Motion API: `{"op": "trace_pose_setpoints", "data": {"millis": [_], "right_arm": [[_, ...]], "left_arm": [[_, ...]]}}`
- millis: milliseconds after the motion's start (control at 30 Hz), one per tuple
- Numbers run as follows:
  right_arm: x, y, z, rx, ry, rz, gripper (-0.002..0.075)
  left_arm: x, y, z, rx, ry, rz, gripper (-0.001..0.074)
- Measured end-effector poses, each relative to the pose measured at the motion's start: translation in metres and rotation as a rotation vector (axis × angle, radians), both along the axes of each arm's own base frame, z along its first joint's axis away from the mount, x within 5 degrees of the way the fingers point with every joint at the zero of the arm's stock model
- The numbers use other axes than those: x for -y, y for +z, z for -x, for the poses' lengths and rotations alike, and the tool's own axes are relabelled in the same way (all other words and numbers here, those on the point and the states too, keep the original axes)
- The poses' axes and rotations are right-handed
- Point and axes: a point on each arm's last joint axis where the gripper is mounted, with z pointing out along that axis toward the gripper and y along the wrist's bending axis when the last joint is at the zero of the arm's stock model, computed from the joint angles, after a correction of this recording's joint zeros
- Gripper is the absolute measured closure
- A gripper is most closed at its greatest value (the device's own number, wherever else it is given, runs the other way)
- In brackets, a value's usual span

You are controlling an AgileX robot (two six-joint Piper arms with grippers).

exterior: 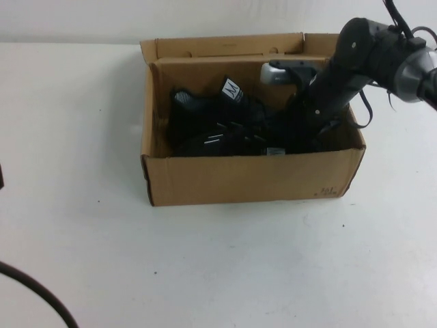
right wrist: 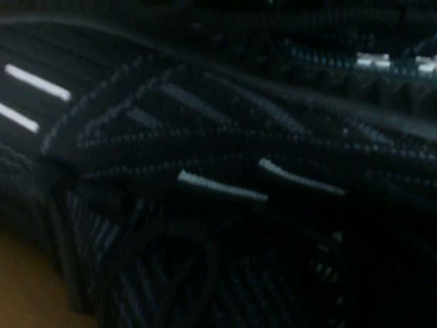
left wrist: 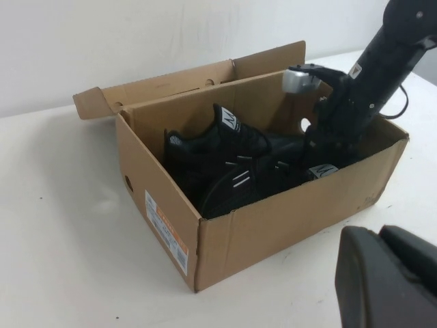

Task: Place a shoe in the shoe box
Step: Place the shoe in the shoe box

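The right arm (exterior: 355, 65) comes in from the upper right of the high view and bends steeply down into the shoe box (exterior: 252, 179), so that its forearm slants from the box's back right corner toward the middle. The right hand (exterior: 290, 140) is low inside the box, at the right end, among dark shoe material; whether it is open, closed or gripping something cannot be told. Its wrist camera is filled by black mesh and laces with short silver-white dashes, very close up.

The left hand (left wrist: 389, 280) shows only as a dark blurred shape at the lower right of the left wrist view, off the box and over the desk; it is closed and holds nothing.

The shoe (exterior: 212, 140) lies in the box along the front wall, its silver dashes facing up. Its twin sneaker (exterior: 212, 102) sits behind it, toward the back left, with its white tongue label upright.

The box stands open in the upper middle of the high view, lid flap folded back behind it. The desk (exterior: 82, 239) is plain white, and a pale wall (left wrist: 136, 41) rises behind it. A dark cable (exterior: 41, 294) curves across the lower left corner.
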Motion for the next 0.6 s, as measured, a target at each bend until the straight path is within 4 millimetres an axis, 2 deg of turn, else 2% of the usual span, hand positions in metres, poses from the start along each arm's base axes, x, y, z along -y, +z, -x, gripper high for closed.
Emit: {"op": "trace_pose_setpoints", "data": {"millis": [67, 267, 467, 600], "right_arm": [[0.0, 0.003, 0.0, 0.011, -0.005, -0.006, 0.0741], [-0.001, 0.029, 0.002, 0.095, -0.017, -0.053, 0.0742], [-0.012, 0.038, 0.0, 0.15, 0.008, -0.202, 0.0742], [-0.014, 0.04, -0.005, 0.202, -0.014, -0.223, 0.0742]], "left_arm": [[0.0, 0.0, 0.0, 0.004, 0.004, 0.001, 0.0736], [-0.001, 0.001, -0.001, 0.011, 0.01, 0.003, 0.0736], [-0.001, 0.001, -0.001, 0.011, 0.01, 0.003, 0.0736], [-0.001, 0.001, -0.001, 0.01, 0.011, 0.005, 0.0736]]}}
